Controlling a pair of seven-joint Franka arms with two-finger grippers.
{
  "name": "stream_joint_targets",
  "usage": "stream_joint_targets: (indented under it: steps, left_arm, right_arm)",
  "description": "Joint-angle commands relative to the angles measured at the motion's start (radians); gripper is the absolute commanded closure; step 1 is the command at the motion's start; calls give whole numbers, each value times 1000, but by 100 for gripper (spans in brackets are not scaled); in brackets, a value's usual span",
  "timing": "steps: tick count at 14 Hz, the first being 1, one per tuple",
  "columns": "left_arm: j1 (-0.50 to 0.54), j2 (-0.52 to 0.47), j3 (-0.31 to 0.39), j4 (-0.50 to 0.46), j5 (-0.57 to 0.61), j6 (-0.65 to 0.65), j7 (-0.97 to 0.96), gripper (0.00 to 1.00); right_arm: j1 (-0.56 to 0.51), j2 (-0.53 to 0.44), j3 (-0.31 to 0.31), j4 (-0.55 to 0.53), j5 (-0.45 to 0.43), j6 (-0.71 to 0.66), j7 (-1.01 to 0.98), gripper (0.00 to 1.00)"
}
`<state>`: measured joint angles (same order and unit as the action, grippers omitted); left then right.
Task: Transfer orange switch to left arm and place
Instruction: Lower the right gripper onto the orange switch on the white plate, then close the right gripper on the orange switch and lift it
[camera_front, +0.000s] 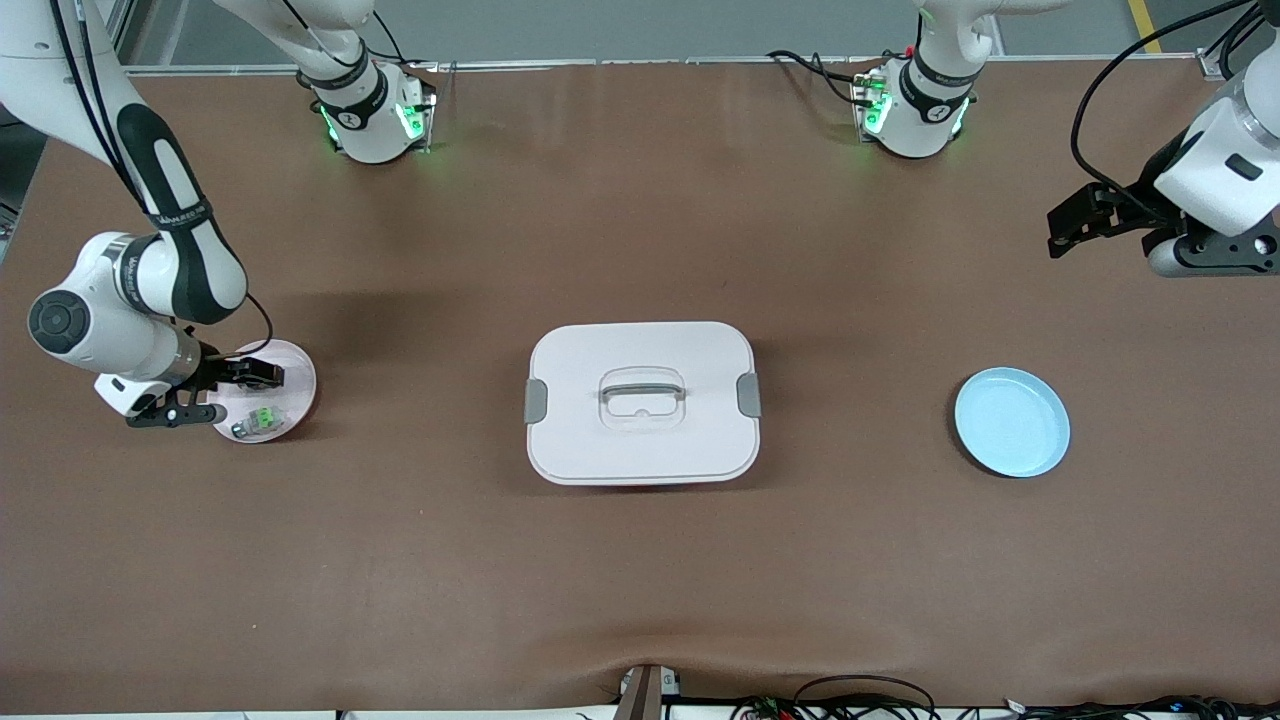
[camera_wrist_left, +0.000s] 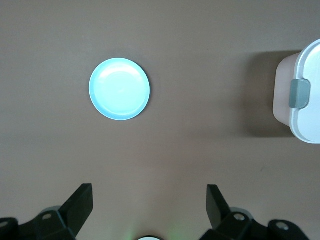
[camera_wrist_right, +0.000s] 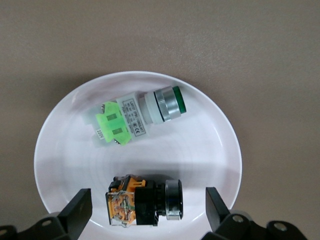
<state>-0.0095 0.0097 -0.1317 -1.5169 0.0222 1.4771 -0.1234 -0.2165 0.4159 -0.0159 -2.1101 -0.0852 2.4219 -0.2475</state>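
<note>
1. over at the right arm's end of the surface (camera_front: 640, 600) sits a white plate (camera_front: 295, 375), with the right pincer (camera_front: 235, 392) hanging low right over it.
2. orange switch (camera_wrist_right: 142, 201) lies on its side in that plate, black body with the orange part at one end. it sits right between the right pincer's two fingers (camera_wrist_right: 75, 210) in the right wrist view, but they aren't touching it.
3. so right pincer is spread wide and has hold of nothing.
4. green switch (camera_wrist_right: 137, 117) is in the same plate, just beside the orange one, not touching it. it's the one nearer the front camera.
5. box (camera_front: 642, 402) sits mid surface, lid on, grey clips at both ends, handle in the middle. well apart from both plates.
6. blue plate (camera_front: 1012, 422) is toward the left arm's end.
7. left pincer (camera_front: 1075, 222) is up in the air over bare surface at its own end, fingers (camera_wrist_left: 80, 202) spread wide, gripping nothing. that arm's just waiting.
</note>
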Motion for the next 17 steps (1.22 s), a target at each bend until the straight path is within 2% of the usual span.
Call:
stream_joint_targets:
  steps: [1,13,15,17]
  left_arm:
    - [8,-13,-5,4,4,-11,-2,0]
    - [20,-30,4,6,1,-14,-2,0]
    - [22,-43,6,4,1,-24,-2,0]
    - [29,-56,7,6,1,-43,-1,0]
  right_arm:
    - [-18,34,11,24,-21,-7,-9,0]
    - [-24,66,8,-2,-21,-23,-16,0]
    - [-23,66,8,-1,-21,-21,-59,45]
    - [-23,64,8,-1,-21,-23,-84,70]
